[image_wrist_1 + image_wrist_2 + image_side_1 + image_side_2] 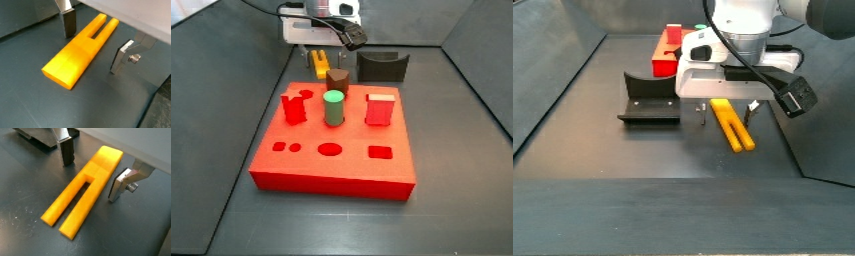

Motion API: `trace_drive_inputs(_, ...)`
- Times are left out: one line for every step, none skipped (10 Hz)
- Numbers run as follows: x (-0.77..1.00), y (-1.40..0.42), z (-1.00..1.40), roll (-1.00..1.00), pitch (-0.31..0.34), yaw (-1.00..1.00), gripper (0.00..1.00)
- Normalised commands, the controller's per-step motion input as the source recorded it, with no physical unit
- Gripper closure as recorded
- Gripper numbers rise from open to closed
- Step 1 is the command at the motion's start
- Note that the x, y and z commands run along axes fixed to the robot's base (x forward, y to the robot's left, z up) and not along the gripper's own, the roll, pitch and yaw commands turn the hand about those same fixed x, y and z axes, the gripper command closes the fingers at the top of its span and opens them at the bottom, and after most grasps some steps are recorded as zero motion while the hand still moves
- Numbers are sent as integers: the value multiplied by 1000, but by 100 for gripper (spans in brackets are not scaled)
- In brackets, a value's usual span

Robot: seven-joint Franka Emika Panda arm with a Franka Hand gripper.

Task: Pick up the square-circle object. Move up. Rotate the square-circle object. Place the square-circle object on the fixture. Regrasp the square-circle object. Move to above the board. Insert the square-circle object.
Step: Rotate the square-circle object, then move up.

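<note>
While the square-circle object [83, 190] is lying flat on the floor, the claw [90, 175] is being held open astride it, nothing gripped, so the fingers [67, 153] can close across its width; the fixture [647, 100] is standing at its 9 o'clock.

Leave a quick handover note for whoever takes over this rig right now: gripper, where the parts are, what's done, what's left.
Gripper: low over the floor, open, fingers either side of the slim yellow-orange slotted peg, the square-circle object; contact can't be told.
Peg: lying flat on the dark floor, beside the dark fixture with the U-shaped cut-out, not lifted.
Red board with shaped holes: beyond the fixture, carrying upright pegs.
Done: approach only.
Left: close and lift, rotate, set on fixture, regrasp, move above board, insert.
</note>
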Motion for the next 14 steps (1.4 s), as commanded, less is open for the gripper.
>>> trace_drive_inputs(15,25,-135,-207,-137,-24,0)
trace_drive_inputs(15,25,-135,-207,-137,-24,0)
trace_drive_inputs(15,25,-135,-206,-137,-24,0)
trace_drive_inputs(15,25,-135,-206,-137,-24,0)
trace_drive_inputs(15,25,-135,-206,-137,-24,0)
trace_drive_inputs(15,25,-135,-206,-137,-24,0)
trace_drive_inputs(15,25,-135,-206,-137,-24,0)
trace_drive_inputs(15,25,-135,-206,-137,-24,0)
trace_drive_inputs(15,25,-135,-206,-137,-24,0)
trace_drive_inputs(15,25,-135,-206,-137,-24,0)
trace_drive_inputs(15,25,-135,-206,-137,-24,0)
trace_drive_inputs(15,25,-135,-206,-137,-24,0)
trace_drive_inputs(0,0,0,0,0,0,100)
trace_drive_inputs(0,0,833,0,0,0,100)
